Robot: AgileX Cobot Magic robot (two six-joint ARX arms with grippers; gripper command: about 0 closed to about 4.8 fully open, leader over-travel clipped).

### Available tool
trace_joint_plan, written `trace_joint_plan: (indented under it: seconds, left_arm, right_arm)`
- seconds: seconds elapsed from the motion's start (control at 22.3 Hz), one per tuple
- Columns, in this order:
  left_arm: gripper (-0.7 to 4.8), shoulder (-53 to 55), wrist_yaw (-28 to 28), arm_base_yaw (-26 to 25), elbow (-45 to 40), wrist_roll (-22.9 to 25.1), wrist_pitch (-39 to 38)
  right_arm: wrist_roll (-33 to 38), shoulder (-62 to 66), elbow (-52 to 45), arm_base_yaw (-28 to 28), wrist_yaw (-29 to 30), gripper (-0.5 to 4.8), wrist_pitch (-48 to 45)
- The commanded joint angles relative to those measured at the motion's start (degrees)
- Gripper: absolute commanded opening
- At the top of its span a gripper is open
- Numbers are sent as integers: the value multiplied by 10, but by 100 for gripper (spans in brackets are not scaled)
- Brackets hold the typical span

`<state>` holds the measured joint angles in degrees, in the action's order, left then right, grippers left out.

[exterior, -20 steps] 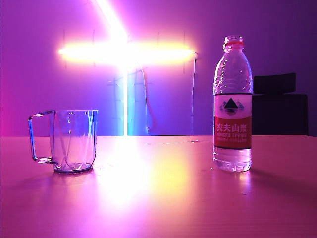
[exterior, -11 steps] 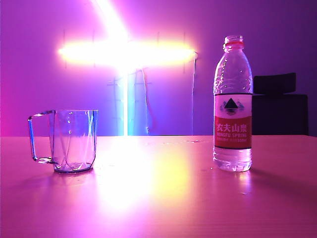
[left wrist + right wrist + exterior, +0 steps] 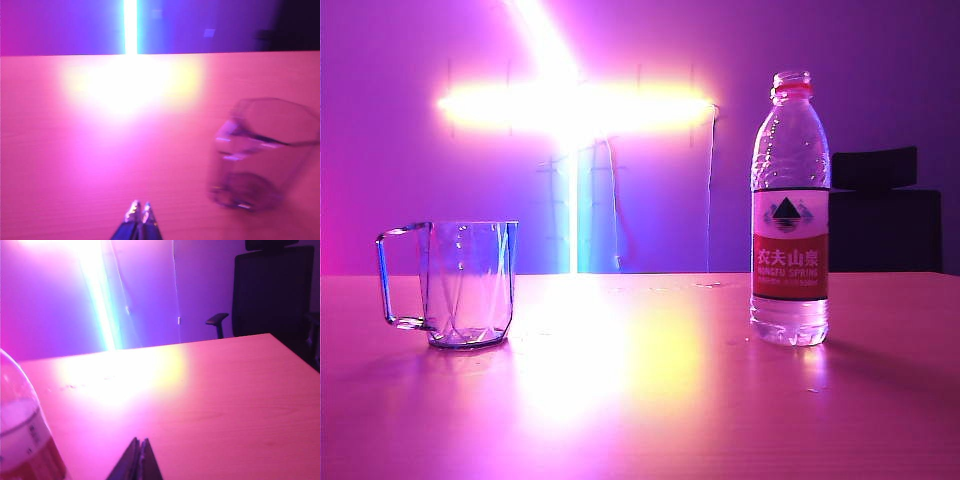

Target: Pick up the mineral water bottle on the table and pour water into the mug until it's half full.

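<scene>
The mineral water bottle (image 3: 790, 210) stands upright and uncapped on the right of the table (image 3: 640, 400), with water low in it and a red-and-white label. The clear faceted mug (image 3: 468, 283) stands on the left, handle outward. Neither gripper shows in the exterior view. In the left wrist view my left gripper (image 3: 140, 209) is shut and holds nothing, with the mug (image 3: 260, 155) standing apart from it. In the right wrist view my right gripper (image 3: 139, 442) is shut with nothing in it, and the bottle (image 3: 22, 435) shows at the picture's edge, apart from it.
A bright cross-shaped light (image 3: 570, 105) glares on the back wall and reflects on the tabletop. A dark office chair (image 3: 272, 290) stands behind the table's far right side, dark in the exterior view (image 3: 885, 215).
</scene>
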<state>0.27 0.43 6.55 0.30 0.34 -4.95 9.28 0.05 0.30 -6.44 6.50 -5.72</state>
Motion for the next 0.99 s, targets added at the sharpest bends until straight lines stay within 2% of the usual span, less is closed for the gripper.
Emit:
trace_joint_plan:
  seconds: [0.04, 0.09, 0.13, 0.27, 0.4, 0.49, 0.58, 0.63, 0.67, 0.76, 0.85, 0.99]
  left_arm:
    - [-2, 21, -6, 113, 2, -2, 8]
    - [-2, 27, -6, 140, 2, -2, 8]
    - [-2, 39, -5, 193, 2, -2, 8]
    - [-2, 62, -2, 260, 2, -2, 8]
    - [-2, 79, -2, 302, 2, -2, 7]
    - [-2, 82, -2, 320, 2, -2, 7]
    - [-2, 82, -2, 335, 2, -2, 7]
    - [-2, 82, -2, 335, 2, -2, 7]
    - [-2, 81, -2, 335, 2, -2, 8]
    - [-2, 81, -2, 335, 2, -2, 8]
    - [-2, 81, -2, 335, 2, -2, 8]
    - [-2, 82, -2, 335, 2, -2, 8]
  right_arm:
    - [72, 0, -2, 0, 31, 0, -46]
    - [75, 0, 0, 0, 43, 2, -49]
    - [77, 0, 3, 0, 65, 4, -53]
    - [76, 2, 19, 1, 92, 30, -49]
    - [76, 9, 48, 1, 103, 82, -35]
    - [74, 25, 69, 1, 107, 148, -30]
    - [63, 80, 93, 1, 145, 344, -31]
    - [52, 103, 96, 2, 165, 426, -34]
    - [36, 144, 97, 10, 195, 479, -42]
    - [10, 224, 97, 43, 222, 479, -69]
    - [-17, 301, 97, 95, 201, 479, -113]
    - [-63, 435, 97, 186, 124, 479, -231]
